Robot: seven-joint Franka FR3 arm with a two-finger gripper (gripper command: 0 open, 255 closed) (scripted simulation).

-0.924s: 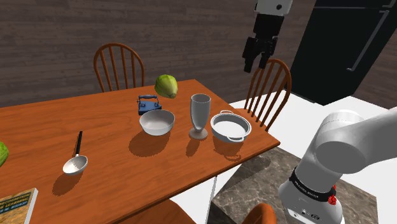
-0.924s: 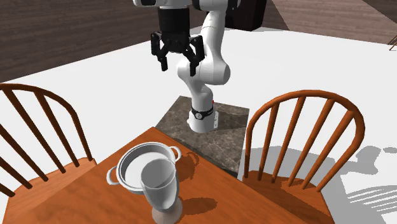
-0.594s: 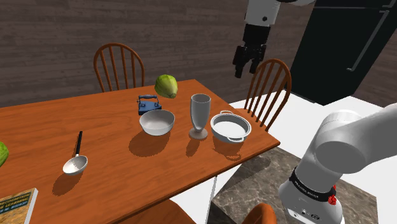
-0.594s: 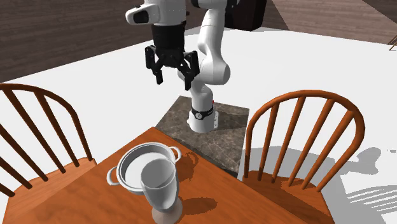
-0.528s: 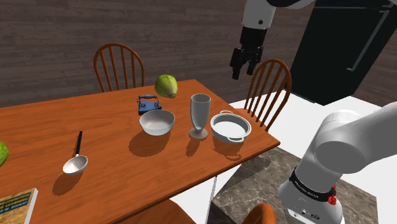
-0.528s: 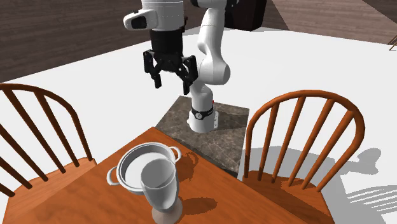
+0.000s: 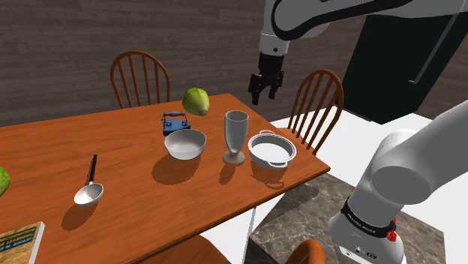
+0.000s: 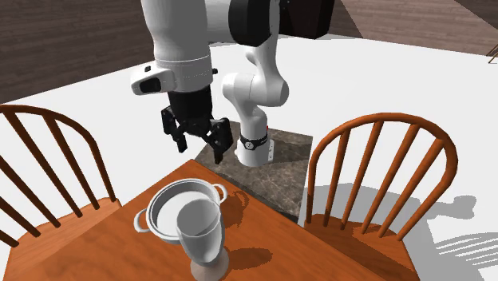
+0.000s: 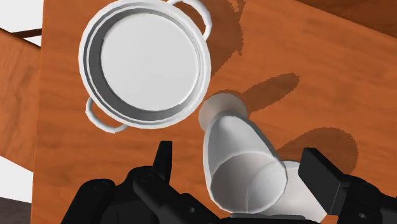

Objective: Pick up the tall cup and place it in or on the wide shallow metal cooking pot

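Wide open, the gripper [image 7: 263, 93] is hovering above the footed cup [image 7: 235, 135], which is standing beside the two-handled pot [image 7: 253, 152] near the table's [image 7: 112, 157] corner. This looks like the approach step; the next move calls for lowering to straddle the cup.

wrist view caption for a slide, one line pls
Open hand hovering over the tall white cup, which stands beside the empty two-handled pot on the wooden table.
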